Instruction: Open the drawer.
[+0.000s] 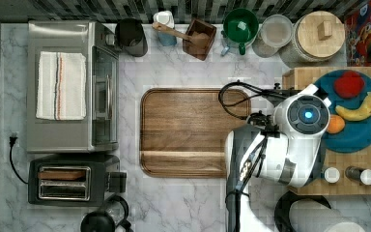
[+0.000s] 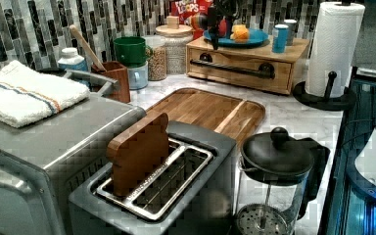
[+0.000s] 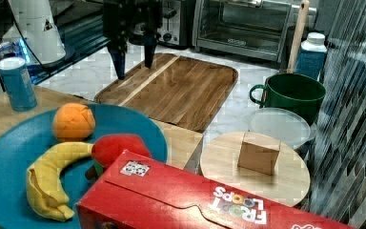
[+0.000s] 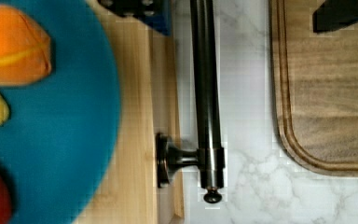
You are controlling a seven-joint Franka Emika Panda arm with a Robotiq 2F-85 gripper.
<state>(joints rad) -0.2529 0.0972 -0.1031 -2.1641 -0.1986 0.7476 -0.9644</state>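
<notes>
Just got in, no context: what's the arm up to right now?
It's going for the drawer, which looks shut in the left view. The pincer hangs open, fingers pointing down, above the black handle; in the wrist view one finger sits on each side of the bar, nothing gripped yet. The blue plate of fruit sits on top of the drawer box, and the cutting board lies just in front.
</notes>
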